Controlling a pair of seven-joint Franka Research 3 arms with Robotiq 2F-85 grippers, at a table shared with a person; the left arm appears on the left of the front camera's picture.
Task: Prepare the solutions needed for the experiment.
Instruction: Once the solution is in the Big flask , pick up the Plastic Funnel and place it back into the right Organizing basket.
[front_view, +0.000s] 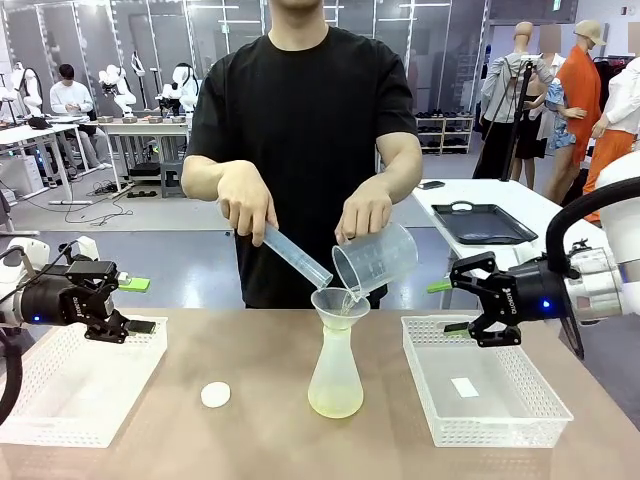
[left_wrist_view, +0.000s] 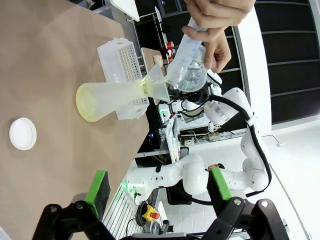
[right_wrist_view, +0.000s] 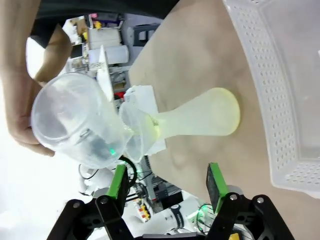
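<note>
Left claw (front_view: 138, 305) gapes empty above the left basket (front_view: 60, 435). Solutions (front_view: 335, 405): shallow yellow layer in the upright flask (front_view: 335, 375), mid-tabletop (front_view: 250, 440), under a funnel (front_view: 339, 303) and a person's tipped beaker (front_view: 380, 258). Right claw (front_view: 447, 307) is spread, empty and nearer, with the flask to its left.

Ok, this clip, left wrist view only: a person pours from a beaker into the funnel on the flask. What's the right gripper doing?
Observer: The right gripper hangs open, holding nothing, by the far left corner of the right tray.
Operator: Anything in that tray?
Observer: One small flat white piece.
Operator: And where is my own gripper over the table?
Observer: The left gripper hangs open by the far right corner of the left tray.
</note>
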